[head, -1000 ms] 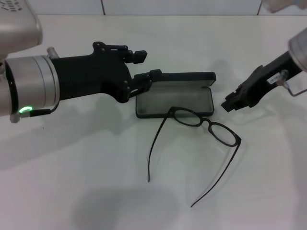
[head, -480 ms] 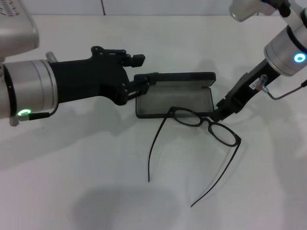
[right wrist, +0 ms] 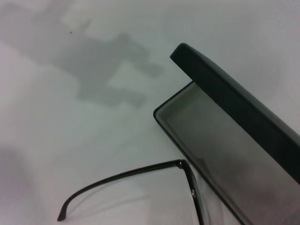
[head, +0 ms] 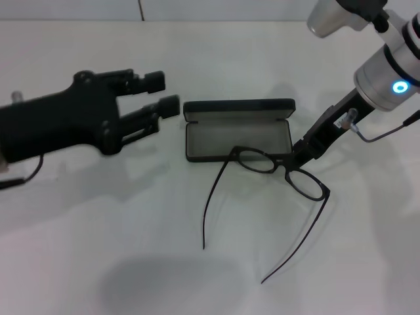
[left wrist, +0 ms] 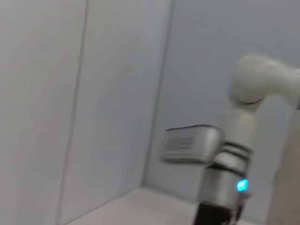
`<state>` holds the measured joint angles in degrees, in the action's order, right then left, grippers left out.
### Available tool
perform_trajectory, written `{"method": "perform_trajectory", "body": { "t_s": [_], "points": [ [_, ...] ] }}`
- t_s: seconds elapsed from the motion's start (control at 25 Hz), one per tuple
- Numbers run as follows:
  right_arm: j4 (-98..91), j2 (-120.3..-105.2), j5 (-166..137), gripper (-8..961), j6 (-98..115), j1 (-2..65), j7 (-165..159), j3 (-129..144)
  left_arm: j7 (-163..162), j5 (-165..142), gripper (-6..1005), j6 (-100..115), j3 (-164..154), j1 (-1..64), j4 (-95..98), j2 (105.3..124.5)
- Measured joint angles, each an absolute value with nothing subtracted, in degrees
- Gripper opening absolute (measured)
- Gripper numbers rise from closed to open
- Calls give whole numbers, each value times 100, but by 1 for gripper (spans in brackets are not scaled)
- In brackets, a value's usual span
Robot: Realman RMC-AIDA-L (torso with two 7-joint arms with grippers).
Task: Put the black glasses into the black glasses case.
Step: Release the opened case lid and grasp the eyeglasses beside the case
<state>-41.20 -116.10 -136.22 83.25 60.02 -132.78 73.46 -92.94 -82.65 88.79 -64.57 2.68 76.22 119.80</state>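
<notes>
The black glasses case (head: 216, 136) lies open at the table's middle, its lid (head: 239, 106) standing up at the back and the grey lining showing. The black glasses (head: 305, 183) lie unfolded just in front of it. One lens (head: 256, 160) overlaps the case's front right edge, and both temple arms point toward me. My right gripper (head: 296, 155) reaches down to the bridge of the glasses from the right. My left gripper (head: 161, 92) hovers open, left of the case and apart from it. The right wrist view shows the case (right wrist: 220, 136) and one temple arm (right wrist: 126, 176).
The white table (head: 98, 230) stretches around the case, with a wall seam at the back. The left wrist view shows only a pale wall and my right arm (left wrist: 229, 178) with its blue light.
My left gripper has drawn back to the left from the case's left end. My right gripper has come down and left to the bridge of the glasses.
</notes>
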Motion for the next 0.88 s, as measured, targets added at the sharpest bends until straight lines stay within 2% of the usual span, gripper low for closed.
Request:
{"method": "perform_trajectory", "body": {
  "t_s": [0.32, 0.72, 0.88],
  "points": [
    [-3397, -11619, -13614, 398, 8060, 6358, -13306, 7393, -8139, -8224, 432, 10083, -6000, 524, 6012, 11918],
    [-3177, -11618, -13573, 393, 7793, 6410, -13330, 7491, -7646, -8217, 413, 10197, -5945, 475, 5384, 11909],
    [-3057, -11618, -13512, 349, 7707, 6425, -13285, 7515, -7612, -8215, 405, 10201, -5893, 533, 5219, 11908]
  ]
}}
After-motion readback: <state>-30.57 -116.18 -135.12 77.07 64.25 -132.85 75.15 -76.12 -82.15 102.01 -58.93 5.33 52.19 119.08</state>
